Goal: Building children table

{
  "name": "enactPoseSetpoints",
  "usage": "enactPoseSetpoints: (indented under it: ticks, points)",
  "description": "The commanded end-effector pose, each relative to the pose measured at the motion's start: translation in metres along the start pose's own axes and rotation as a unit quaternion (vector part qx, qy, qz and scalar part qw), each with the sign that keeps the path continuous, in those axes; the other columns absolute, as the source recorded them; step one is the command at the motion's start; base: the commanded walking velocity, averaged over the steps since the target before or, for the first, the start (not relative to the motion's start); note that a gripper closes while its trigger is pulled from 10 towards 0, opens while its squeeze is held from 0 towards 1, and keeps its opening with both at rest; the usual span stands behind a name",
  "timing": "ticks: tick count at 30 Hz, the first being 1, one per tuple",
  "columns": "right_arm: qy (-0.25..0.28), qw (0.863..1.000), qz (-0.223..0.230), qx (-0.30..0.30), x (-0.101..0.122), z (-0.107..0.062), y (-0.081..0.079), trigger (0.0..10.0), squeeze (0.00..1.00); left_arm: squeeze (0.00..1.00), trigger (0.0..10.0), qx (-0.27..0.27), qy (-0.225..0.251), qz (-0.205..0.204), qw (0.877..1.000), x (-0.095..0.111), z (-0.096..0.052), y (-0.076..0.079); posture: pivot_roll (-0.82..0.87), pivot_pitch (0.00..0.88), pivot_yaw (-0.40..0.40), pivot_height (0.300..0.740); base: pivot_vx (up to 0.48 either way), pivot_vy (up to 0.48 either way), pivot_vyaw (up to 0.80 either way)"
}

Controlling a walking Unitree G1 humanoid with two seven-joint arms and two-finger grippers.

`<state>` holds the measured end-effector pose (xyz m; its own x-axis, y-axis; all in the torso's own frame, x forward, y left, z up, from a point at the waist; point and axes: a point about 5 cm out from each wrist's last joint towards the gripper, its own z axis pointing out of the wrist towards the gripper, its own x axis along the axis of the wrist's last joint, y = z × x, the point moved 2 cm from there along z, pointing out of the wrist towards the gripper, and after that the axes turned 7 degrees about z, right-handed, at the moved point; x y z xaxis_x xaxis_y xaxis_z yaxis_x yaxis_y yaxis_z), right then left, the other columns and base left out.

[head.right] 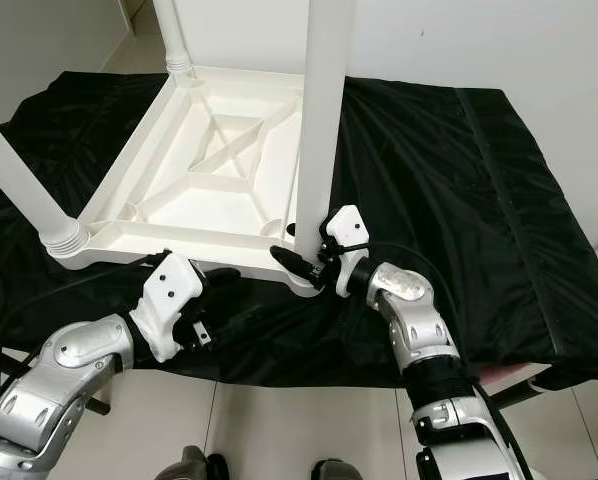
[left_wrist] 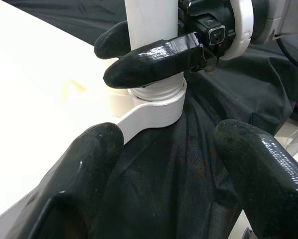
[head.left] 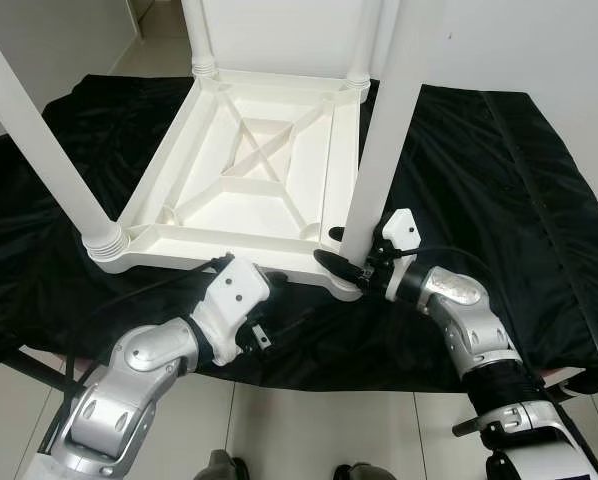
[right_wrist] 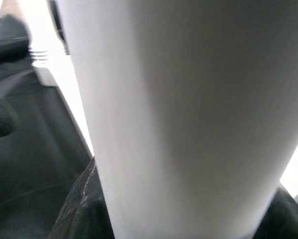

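Note:
A white plastic children's table [head.left: 241, 175] lies upside down on a black cloth, its legs pointing up. The near right leg [head.left: 382, 140] stands in the table's front right corner socket [left_wrist: 156, 102]. My right gripper [head.left: 345, 258] is shut on the base of this leg, one finger [left_wrist: 154, 62] on each side. My left gripper [head.left: 247, 322] hovers open just in front of the table's near edge, left of that corner, with its two fingers [left_wrist: 79, 174] spread over the cloth. The near left leg [head.left: 44, 150] stands screwed into the front left corner.
The black cloth [head.left: 479, 200] covers a low platform and hangs over its front edge. Two more legs [head.left: 199, 35] rise from the far corners. Light tiled floor [head.left: 309, 430] lies below, with my feet at the bottom. A white wall stands behind.

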<state>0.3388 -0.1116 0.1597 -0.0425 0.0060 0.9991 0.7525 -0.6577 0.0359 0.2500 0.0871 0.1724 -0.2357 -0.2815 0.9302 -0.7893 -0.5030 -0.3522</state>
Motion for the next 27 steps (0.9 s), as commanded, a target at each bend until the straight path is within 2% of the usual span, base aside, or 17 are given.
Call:
enactPoseSetpoints:
  ticks: [1,5,7,8,9,11,14,15,18,20,22,23,24,25,27]
  points:
    - [-0.016,0.998,0.023,-0.054,-0.011,-0.005,0.005,10.0,0.0,0.0,10.0,0.026,-0.006,-0.005,1.0,-0.004,0.0,-0.004,-0.08,0.134,0.017,0.74,0.0,0.0,0.0]
    - [-0.007,0.993,0.042,-0.109,-0.017,-0.009,-0.004,10.0,0.0,0.0,10.0,0.032,-0.006,-0.008,0.999,-0.006,0.001,-0.002,-0.09,0.139,0.01,0.74,0.0,0.0,0.0]
    - [0.008,0.982,0.053,-0.18,-0.021,-0.01,-0.015,10.0,0.0,0.0,10.0,0.039,-0.006,-0.01,0.999,-0.007,0.003,-0.003,-0.09,0.142,0.009,0.74,0.0,0.0,0.0]
    - [0.008,0.982,0.053,-0.18,-0.021,-0.01,-0.015,10.0,0.0,0.0,10.0,0.039,-0.006,-0.01,0.999,-0.007,0.003,-0.003,-0.09,0.142,0.009,0.74,0.0,0.0,0.0]
    - [0.018,0.969,0.052,-0.24,-0.022,-0.011,-0.019,10.0,0.0,0.0,10.0,0.044,-0.006,-0.011,0.999,-0.007,0.004,-0.004,-0.09,0.145,0.007,0.74,0.0,0.0,0.0]
    - [0.016,0.966,0.051,-0.253,-0.023,-0.011,-0.021,10.0,0.0,0.0,10.0,0.046,-0.005,-0.012,0.999,-0.007,0.004,-0.004,-0.09,0.145,0.007,0.74,0.0,0.0,0.0]
    - [0.025,0.942,0.061,-0.331,-0.024,-0.009,-0.026,10.0,0.0,0.0,10.0,0.049,-0.002,-0.014,0.999,-0.007,0.005,-0.005,-0.1,0.142,0.006,0.74,0.0,0.0,0.0]
    - [0.029,0.937,0.063,-0.342,-0.023,-0.008,-0.027,10.0,0.0,0.0,10.0,0.049,-0.002,-0.015,0.999,-0.007,0.005,-0.005,-0.1,0.14,0.006,0.74,0.0,0.0,0.0]
    - [0.032,0.937,0.07,-0.342,-0.021,-0.004,-0.031,10.0,0.0,0.0,10.0,0.048,-0.001,-0.014,0.999,-0.007,0.006,-0.004,-0.1,0.138,0.002,0.74,0.0,0.0,0.0]
    - [0.047,0.942,0.064,-0.326,-0.013,0.001,-0.037,10.0,0.0,0.0,10.0,0.05,0.001,-0.013,0.999,-0.007,0.007,-0.004,-0.11,0.126,0.003,0.74,0.0,0.0,0.0]
    - [0.056,0.944,0.067,-0.319,-0.01,-0.001,-0.037,10.0,0.0,0.0,10.0,0.053,0.003,-0.014,0.999,-0.007,0.008,-0.004,-0.11,0.126,0.003,0.74,0.0,0.0,0.0]
    - [0.057,0.943,0.069,-0.32,-0.011,-0.003,-0.035,10.0,0.8,0.0,10.0,0.053,0.003,-0.013,0.998,-0.007,0.009,-0.004,-0.11,0.121,0.001,0.74,0.0,0.0,0.0]
    - [0.057,0.943,0.07,-0.321,-0.011,-0.005,-0.034,10.0,0.8,0.0,10.0,0.053,0.004,-0.012,0.998,-0.007,0.009,-0.003,-0.11,0.121,0.001,0.74,0.0,0.0,0.0]
    - [0.06,0.942,0.077,-0.32,-0.011,-0.007,-0.034,10.0,1.0,0.0,10.0,0.054,0.005,-0.011,0.998,-0.007,0.01,-0.003,-0.11,0.114,0.004,0.74,0.0,0.0,0.0]
    - [0.068,0.946,0.084,-0.305,-0.01,-0.01,-0.033,10.0,1.0,0.0,10.0,0.057,0.008,-0.011,0.998,-0.005,0.011,-0.004,-0.11,0.114,0.003,0.74,0.0,0.0,0.0]
